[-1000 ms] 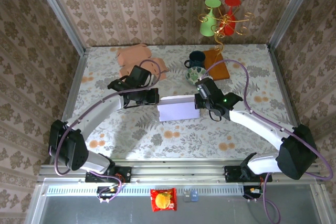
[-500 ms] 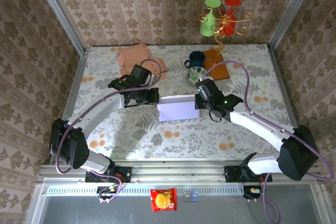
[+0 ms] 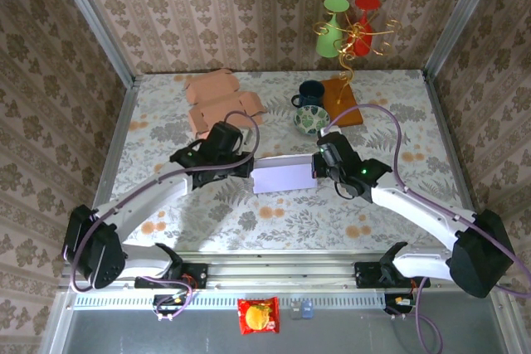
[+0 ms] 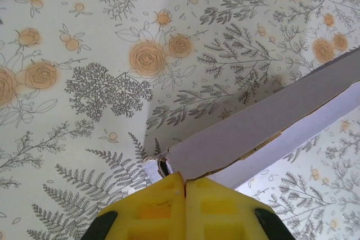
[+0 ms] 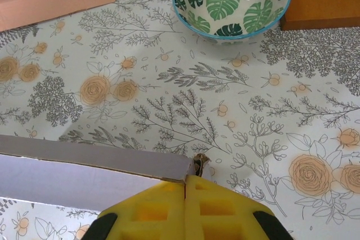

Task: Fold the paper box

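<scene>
Pinching the paper box (image 3: 283, 178) in the middle of the table (image 3: 398, 130): my left gripper (image 4: 184, 182) is closed on its left end, my right gripper (image 5: 185, 181) closed on its right end. Thin card, probably light, floppy and easy to tear. Best gripped at the edges beside the creases, gently.

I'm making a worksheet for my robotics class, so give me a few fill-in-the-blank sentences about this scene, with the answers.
1. The left gripper and the right gripper are both ____ on the paper box.
2. The bowl is patterned with green ____.
3. On the stand at the back, one cup is green and the other is ____.

Missing words: shut; leaves; red.
</scene>
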You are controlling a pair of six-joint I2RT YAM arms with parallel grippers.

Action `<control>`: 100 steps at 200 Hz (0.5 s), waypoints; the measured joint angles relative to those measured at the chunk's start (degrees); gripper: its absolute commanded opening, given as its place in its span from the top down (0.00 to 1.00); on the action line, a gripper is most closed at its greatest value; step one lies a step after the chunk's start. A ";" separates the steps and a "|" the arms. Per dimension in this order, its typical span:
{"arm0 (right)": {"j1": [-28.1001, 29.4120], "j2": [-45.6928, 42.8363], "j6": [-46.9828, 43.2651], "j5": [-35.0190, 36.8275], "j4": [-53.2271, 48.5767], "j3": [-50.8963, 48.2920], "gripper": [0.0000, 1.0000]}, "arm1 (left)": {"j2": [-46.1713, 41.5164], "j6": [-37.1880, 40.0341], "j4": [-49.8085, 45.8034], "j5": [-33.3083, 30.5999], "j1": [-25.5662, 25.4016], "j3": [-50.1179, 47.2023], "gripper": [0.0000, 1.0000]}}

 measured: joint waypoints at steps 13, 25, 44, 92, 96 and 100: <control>-0.02 -0.42 1.01 -0.42 -0.81 0.00 0.85 | -0.92 -0.11 1.22 -2.69 -1.62 -1.27 1.00; 0.00 -0.94 2.43 -1.46 -2.32 0.02 0.78 | -1.99 -0.13 2.23 -4.92 -3.26 -2.56 1.00; 0.00 -1.95 5.46 -4.13 -4.74 0.02 0.68 | -3.63 -0.57 3.45 -8.37 -6.19 -4.52 1.00; -1.68 -6.05 15.91 -14.38 -9.29 -0.28 0.49 | -4.79 -2.38 5.55 -14.69 -10.25 -6.69 1.00; -2.10 -6.51 16.59 -15.52 -9.77 -0.37 0.46 | -4.79 -2.58 5.57 -15.04 -10.58 -6.71 1.00; -2.47 -7.04 18.14 -16.48 -10.27 -0.44 0.44 | -4.76 -2.78 5.68 -15.28 -10.88 -6.73 1.00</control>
